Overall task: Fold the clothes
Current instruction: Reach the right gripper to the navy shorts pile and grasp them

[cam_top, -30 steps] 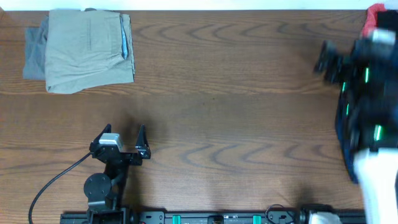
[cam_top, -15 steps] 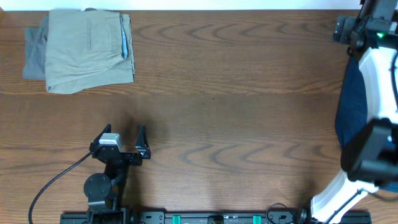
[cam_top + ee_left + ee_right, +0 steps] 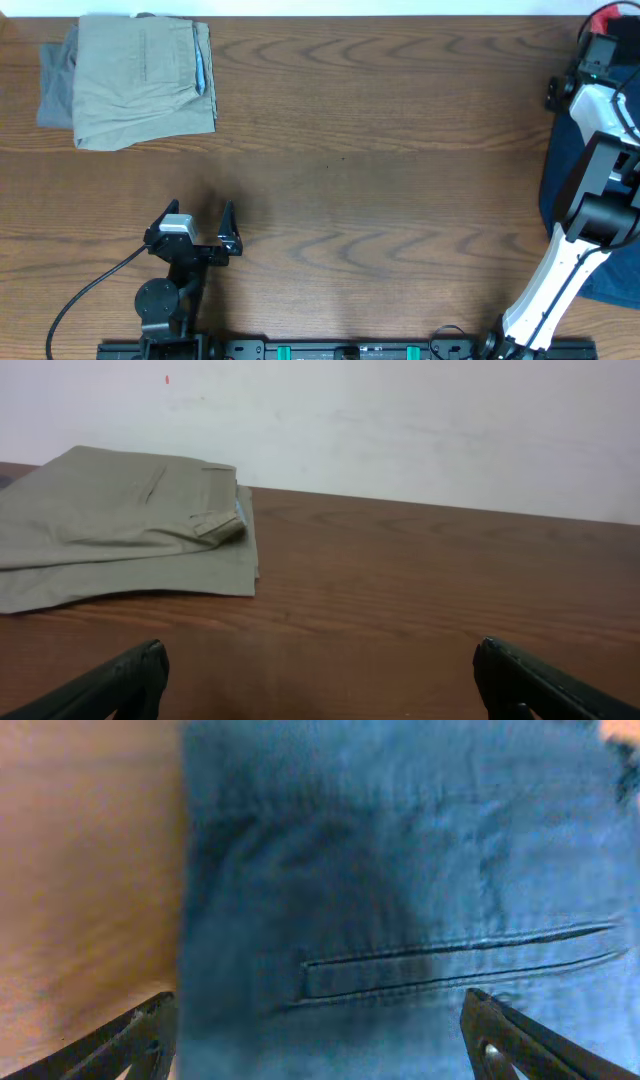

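Navy blue shorts point(image 3: 552, 190) lie at the table's right edge, partly hidden under my right arm point(image 3: 600, 110). In the right wrist view they point(image 3: 400, 870) fill the frame, with a stitched pocket point(image 3: 450, 965) showing. My right gripper point(image 3: 320, 1005) is open and empty, just above the cloth near its left edge. Folded khaki shorts point(image 3: 145, 80) lie on a grey garment point(image 3: 55, 85) at the far left, and the khaki shorts also show in the left wrist view point(image 3: 120, 525). My left gripper point(image 3: 201, 210) point(image 3: 320, 652) is open and empty over bare table, near the front.
A red garment point(image 3: 603, 17) peeks out at the far right corner. A black cable point(image 3: 90, 290) runs from the left arm towards the front, left of the rail point(image 3: 350, 350). A white wall point(image 3: 400, 430) stands behind the brown wooden table point(image 3: 380, 150).
My right arm has come down at the right edge and now stretches over the navy shorts. The left arm and the khaki stack have not moved.
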